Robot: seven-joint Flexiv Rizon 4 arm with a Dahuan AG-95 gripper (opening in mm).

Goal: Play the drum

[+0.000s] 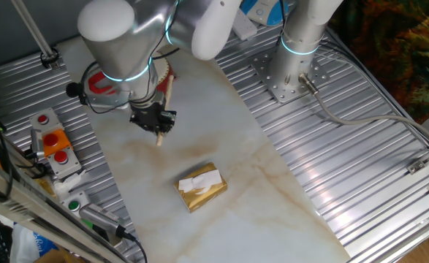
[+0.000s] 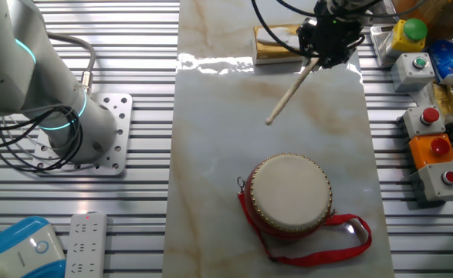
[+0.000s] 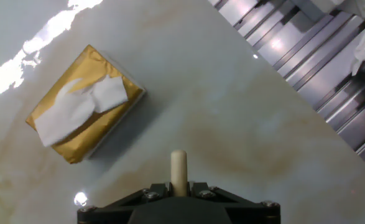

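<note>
The drum is small and round, with a red body, a cream-white head and a red looped strap. It sits on the marble board near the camera in the other fixed view. In one fixed view only its red part shows behind the arm. My gripper is shut on a pale wooden drumstick. The stick slants down toward the drum, its tip well short of the head. In the hand view the stick pokes out between the jaws above bare marble.
A gold rectangular block with white tissue lies on the marble board, also seen in the hand view. Button boxes stand to one side. A second arm's base is bolted on the ribbed metal table.
</note>
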